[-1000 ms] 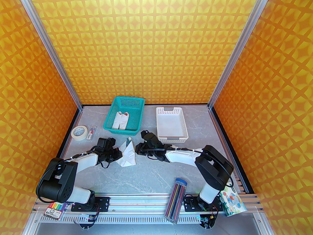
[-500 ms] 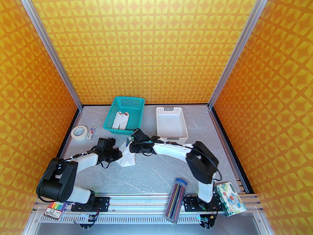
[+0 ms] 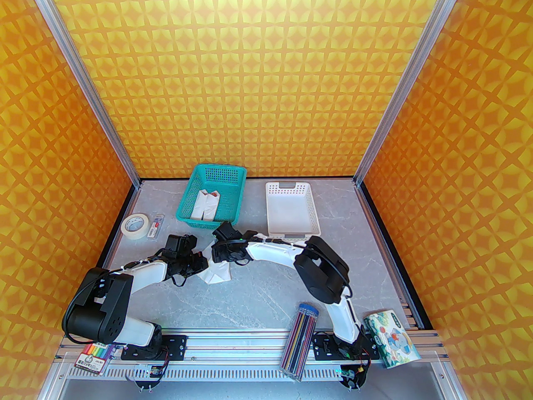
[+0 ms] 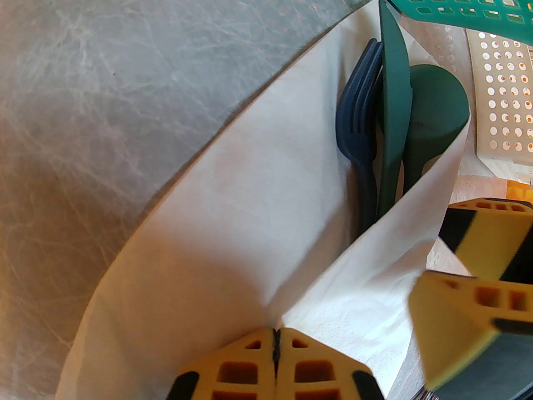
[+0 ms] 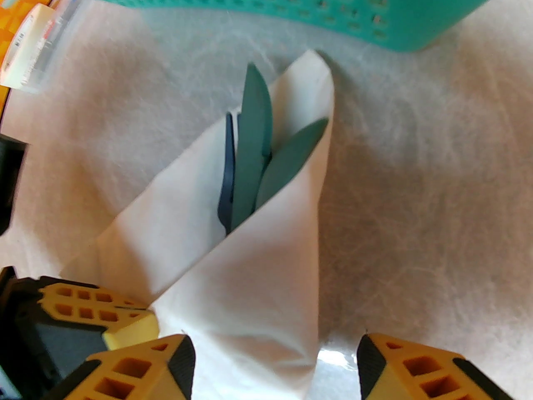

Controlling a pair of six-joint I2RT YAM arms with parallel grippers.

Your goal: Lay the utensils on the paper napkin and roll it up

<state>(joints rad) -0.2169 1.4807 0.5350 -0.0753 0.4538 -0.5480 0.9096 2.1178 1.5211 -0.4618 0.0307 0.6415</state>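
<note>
Far left, on the near rail: flat pack of coloured markers [image 3: 93, 354]. On the grey marbled table [image 3: 258, 298], a roll of cream masking tape [image 3: 135, 224] with a small clear plastic case [image 3: 155, 226] just beside it. Next is the left gripper [image 4: 275, 344]: yellow fingers pressed together, pinching the near fold of the thin white paper napkin [image 4: 250, 223]. The napkin lies on the table just in front of the teal perforated plastic basket [image 3: 189, 204], folded into a loose cone. Inside the cone, seen from the left wrist: dark navy-looking plastic fork [image 4: 358, 115], dark green plastic knife [image 4: 393, 98], dark green round-bowled plastic spoon [image 4: 437, 111]. They sit packed side by side, heads poking out of the open end toward the basket, handles hidden under the paper. Right gripper [image 5: 275, 365]: jaws spread wide, the napkin's near end between the fingers, nothing gripped. Two white napkin bundles with red tips [image 3: 207, 204] lie in the teal basket. Right of it is a white perforated plastic tray [image 3: 272, 215]. Near edge, right: clear case of coloured pencils [image 3: 302, 340], then a white-and-green printed pack [image 3: 391, 340].
</note>
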